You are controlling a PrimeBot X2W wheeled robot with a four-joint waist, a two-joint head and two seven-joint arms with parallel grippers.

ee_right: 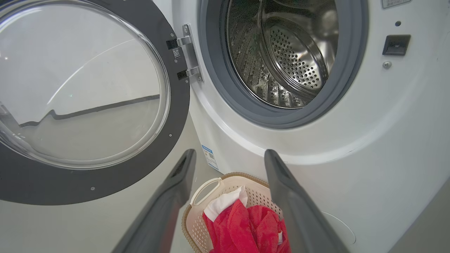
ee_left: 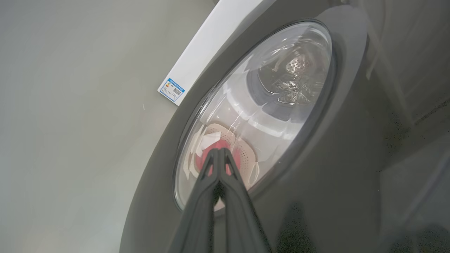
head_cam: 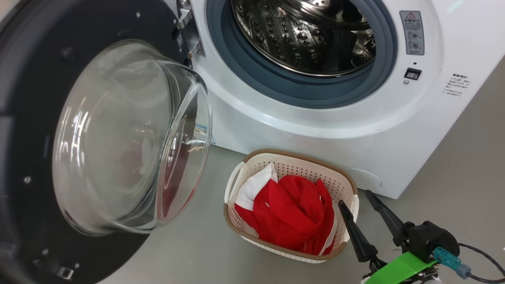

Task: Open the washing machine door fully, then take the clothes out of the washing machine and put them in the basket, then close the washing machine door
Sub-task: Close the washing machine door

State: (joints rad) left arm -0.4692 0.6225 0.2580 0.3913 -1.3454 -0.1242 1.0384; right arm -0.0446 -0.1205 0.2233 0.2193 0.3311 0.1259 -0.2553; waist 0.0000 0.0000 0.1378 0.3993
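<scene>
The right gripper [head_cam: 354, 198] stands in front of the washing machine [head_cam: 315, 126] with its jaws spread wide and empty, just beside the basket [head_cam: 300, 154]. The left gripper [ee_left: 218, 151] is pinched closed on nothing before the outer face of the washing machine door [head_cam: 130, 134]; whether it touches, I cannot tell. The door hangs swung out at the machine's left. The clothes [head_cam: 292, 213], red with a white piece, lie heaped in the basket on the floor [head_cam: 197, 244], just in front of the machine.

The left gripper [ee_left: 218, 151], fingers pressed together, points at the glass of the door [ee_left: 316, 182]; just beyond its tips the basket [ee_left: 248, 154] and red clothes [ee_left: 201, 162] show through.
</scene>
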